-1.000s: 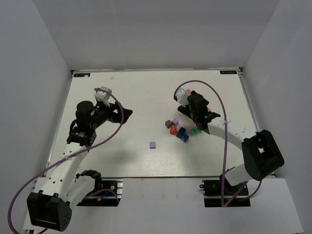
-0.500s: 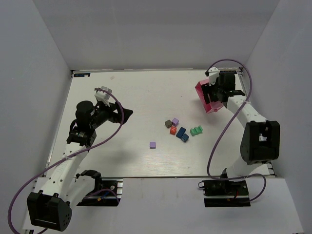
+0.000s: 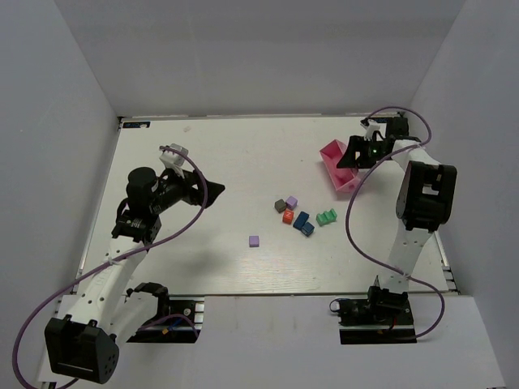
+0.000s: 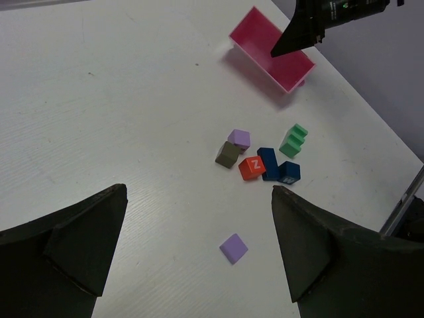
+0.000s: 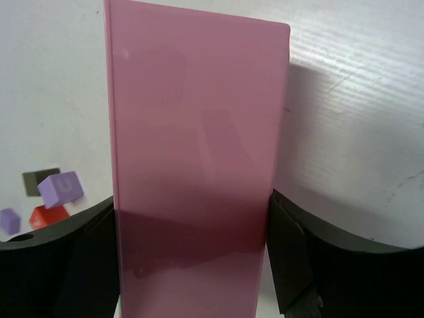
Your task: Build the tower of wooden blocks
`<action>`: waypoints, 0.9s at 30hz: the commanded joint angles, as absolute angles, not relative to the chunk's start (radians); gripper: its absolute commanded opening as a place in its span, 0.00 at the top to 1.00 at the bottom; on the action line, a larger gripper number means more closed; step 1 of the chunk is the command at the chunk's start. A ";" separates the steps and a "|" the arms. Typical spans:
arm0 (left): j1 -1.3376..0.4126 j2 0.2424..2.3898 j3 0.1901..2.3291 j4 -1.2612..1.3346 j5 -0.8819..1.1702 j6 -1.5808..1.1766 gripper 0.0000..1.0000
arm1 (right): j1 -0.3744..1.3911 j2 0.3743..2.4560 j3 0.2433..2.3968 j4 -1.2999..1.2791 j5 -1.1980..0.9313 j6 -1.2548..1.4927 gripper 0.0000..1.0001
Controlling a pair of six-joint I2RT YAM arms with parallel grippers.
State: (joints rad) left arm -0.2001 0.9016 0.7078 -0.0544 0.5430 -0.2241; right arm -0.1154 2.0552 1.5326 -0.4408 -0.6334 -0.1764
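The wood blocks lie loose on the table: grey (image 3: 280,205), lilac (image 3: 292,201), red (image 3: 287,216), two blue (image 3: 304,224) and green (image 3: 326,217) in a cluster, and a lone lilac block (image 3: 254,241) nearer me. No tower stands. My left gripper (image 3: 211,190) is open and empty, left of the cluster. In the left wrist view the lone lilac block (image 4: 233,247) shows between the fingers. My right gripper (image 3: 355,155) is shut on the pink tray (image 3: 335,164) at the far right. The tray (image 5: 199,146) fills the right wrist view between the fingers.
White walls close in the table on three sides. The right arm's purple cable (image 3: 357,203) loops over the table's right side. In the right wrist view, grey (image 5: 36,180), lilac (image 5: 61,187) and red (image 5: 48,215) blocks show left of the tray.
My right arm has turned the pink tray and brought it lower and a little to the right. The left arm has barely moved.
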 commanded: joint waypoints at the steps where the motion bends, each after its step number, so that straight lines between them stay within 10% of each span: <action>1: -0.204 0.890 0.706 -0.026 0.577 -0.244 0.00 | -0.135 2.107 1.614 -0.486 -0.811 -0.121 0.75; 8: -0.213 0.900 0.706 -0.026 0.586 -0.253 0.00 | -0.163 2.198 1.689 -0.506 -0.810 -0.132 0.10; 27: -0.273 0.982 0.779 -0.152 0.434 -0.212 0.06 | -0.216 2.040 1.726 -0.537 -0.612 -0.228 0.10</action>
State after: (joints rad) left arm -0.2554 0.9806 0.7254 -0.1150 0.4911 -0.2356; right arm -0.2157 2.1620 1.6928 -0.5228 -0.6445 -0.1841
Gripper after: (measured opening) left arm 0.950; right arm 0.904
